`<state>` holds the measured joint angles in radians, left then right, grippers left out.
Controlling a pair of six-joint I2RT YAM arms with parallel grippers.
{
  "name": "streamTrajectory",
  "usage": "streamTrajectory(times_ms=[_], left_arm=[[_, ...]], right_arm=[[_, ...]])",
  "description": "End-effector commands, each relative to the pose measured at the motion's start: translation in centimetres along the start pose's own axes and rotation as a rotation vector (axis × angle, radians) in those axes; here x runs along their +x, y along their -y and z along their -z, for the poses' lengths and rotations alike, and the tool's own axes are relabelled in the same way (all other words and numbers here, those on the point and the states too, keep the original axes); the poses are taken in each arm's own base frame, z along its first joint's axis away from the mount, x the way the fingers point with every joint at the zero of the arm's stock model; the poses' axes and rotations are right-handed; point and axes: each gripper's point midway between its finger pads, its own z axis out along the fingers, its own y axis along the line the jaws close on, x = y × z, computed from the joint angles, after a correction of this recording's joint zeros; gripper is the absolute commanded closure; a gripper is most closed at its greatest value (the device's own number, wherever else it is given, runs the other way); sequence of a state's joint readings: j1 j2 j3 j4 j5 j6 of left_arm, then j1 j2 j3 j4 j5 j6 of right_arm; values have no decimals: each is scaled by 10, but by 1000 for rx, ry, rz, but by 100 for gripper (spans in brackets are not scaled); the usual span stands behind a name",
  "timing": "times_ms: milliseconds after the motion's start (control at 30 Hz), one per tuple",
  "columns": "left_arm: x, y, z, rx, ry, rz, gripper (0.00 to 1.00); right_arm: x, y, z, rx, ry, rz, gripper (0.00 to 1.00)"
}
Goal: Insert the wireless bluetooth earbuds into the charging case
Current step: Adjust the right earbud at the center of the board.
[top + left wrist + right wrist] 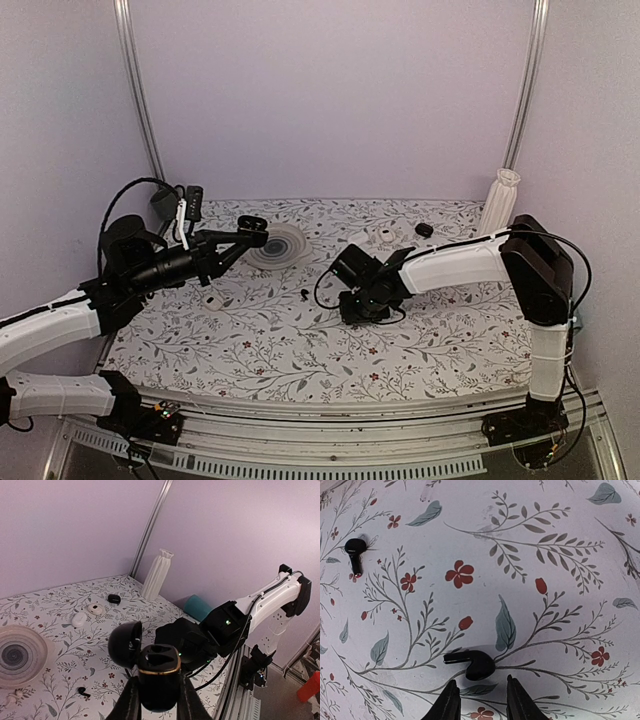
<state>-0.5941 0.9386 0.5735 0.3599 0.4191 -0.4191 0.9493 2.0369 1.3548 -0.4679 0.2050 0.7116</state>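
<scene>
My left gripper (159, 700) is shut on the black charging case (159, 677), holding it upright above the table with its lid (125, 645) swung open to the left and both sockets showing. In the top view the case (252, 224) hangs at the back left. One black earbud (472, 664) lies on the flowered cloth just ahead of my right gripper (480, 692), whose fingers (449, 702) stand apart, low over the cloth, with nothing between them. The other earbud (355, 550) lies farther off to the left, also seen in the top view as an earbud (303, 293) left of the right gripper (352, 305).
A ribbed pale dish (280, 245) sits below the held case. Two small white cases (79, 620) and a black lump (114, 598) lie toward the back right, near a white vase (497, 200). A small white object (213, 300) lies under the left arm.
</scene>
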Motion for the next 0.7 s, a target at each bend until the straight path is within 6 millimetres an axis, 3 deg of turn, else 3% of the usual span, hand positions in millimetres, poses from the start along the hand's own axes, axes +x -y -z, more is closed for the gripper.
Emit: streamTrajectory(times_ms=[0, 300, 667], left_arm=[[-16, 3, 0, 14, 35, -22, 100], [-5, -3, -6, 8, -4, 9, 100], [-18, -2, -7, -8, 8, -21, 100]], right_arm=[[-1, -3, -5, 16, 2, 49, 68], [14, 3, -3, -34, 4, 75, 68], [4, 8, 5, -49, 31, 97, 68]])
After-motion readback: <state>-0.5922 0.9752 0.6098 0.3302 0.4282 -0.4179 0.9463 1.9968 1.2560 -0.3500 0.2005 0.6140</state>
